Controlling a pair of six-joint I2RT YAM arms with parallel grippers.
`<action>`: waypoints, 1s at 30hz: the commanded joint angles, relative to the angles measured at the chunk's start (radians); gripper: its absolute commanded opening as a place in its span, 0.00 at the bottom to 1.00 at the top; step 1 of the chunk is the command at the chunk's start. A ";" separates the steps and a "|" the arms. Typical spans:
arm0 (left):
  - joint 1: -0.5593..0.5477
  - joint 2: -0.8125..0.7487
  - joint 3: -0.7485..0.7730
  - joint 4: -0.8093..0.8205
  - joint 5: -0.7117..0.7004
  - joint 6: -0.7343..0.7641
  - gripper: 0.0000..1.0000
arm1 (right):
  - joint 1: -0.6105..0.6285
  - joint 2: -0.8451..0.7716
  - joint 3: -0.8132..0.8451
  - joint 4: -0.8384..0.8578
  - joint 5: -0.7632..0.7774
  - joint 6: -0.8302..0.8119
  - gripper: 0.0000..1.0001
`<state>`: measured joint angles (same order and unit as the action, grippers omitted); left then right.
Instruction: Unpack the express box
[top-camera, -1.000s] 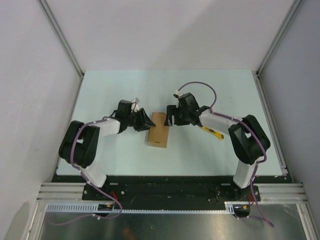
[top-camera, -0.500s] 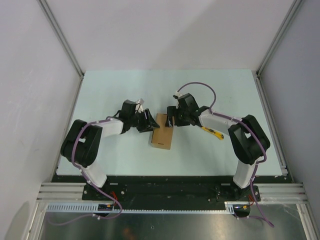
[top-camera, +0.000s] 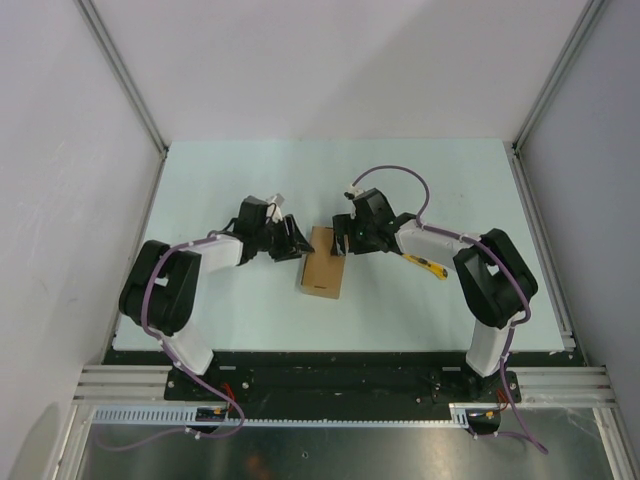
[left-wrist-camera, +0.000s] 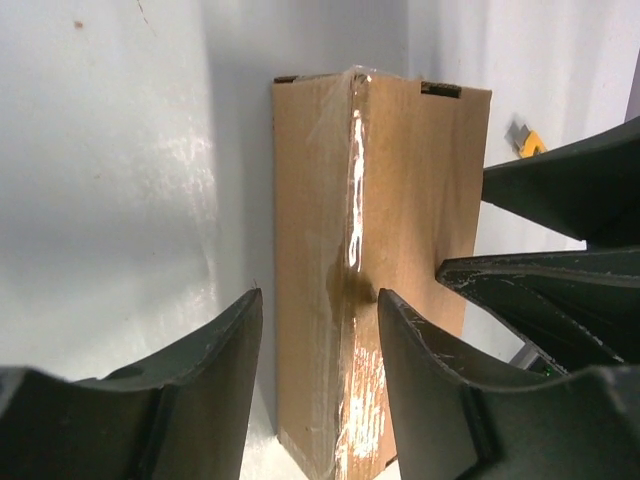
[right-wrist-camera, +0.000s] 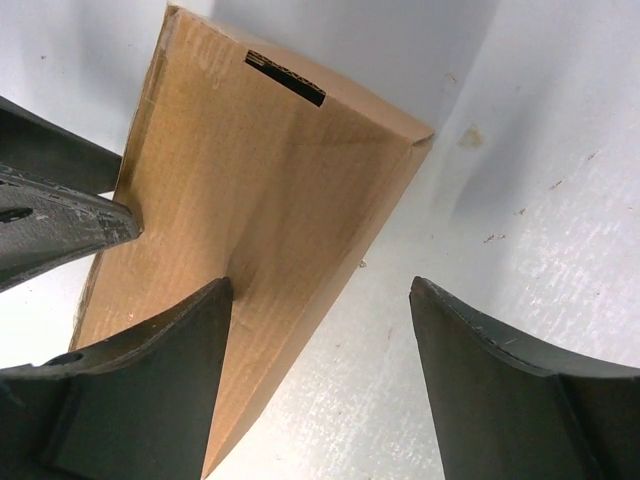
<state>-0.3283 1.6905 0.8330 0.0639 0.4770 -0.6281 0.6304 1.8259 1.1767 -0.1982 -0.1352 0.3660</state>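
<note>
The express box (top-camera: 323, 262), a brown carton with a clear-taped seam, lies flat and closed at the table's middle. My left gripper (top-camera: 293, 240) is at its far left corner, open. In the left wrist view that gripper (left-wrist-camera: 315, 325) straddles the box's (left-wrist-camera: 400, 200) long left edge, one finger beside the carton and one over its top. My right gripper (top-camera: 345, 238) is at the far right corner, open. In the right wrist view it (right-wrist-camera: 320, 300) has one finger on the cardboard (right-wrist-camera: 250, 220) and the other over bare table.
A yellow utility knife (top-camera: 425, 263) lies on the table under the right forearm, just right of the box. The pale green table (top-camera: 250, 180) has grey walls on three sides. The right arm's black fingers (left-wrist-camera: 560, 190) reach in over the box.
My left gripper stayed in place and its jaws widened. The box shifted slightly to the right. The right gripper stayed almost in place.
</note>
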 joint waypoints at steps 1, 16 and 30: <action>0.011 -0.035 0.046 0.004 0.035 0.034 0.52 | 0.011 0.019 0.006 -0.024 0.046 -0.036 0.77; 0.014 -0.025 0.048 0.004 0.084 0.021 0.41 | 0.032 -0.011 0.006 0.105 -0.035 -0.010 0.93; 0.034 -0.054 0.023 -0.001 0.058 0.045 0.49 | 0.058 0.067 0.009 0.069 0.042 -0.065 0.90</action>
<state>-0.3012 1.6882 0.8482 0.0570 0.5312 -0.6170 0.6754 1.8610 1.1763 -0.1097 -0.1673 0.3428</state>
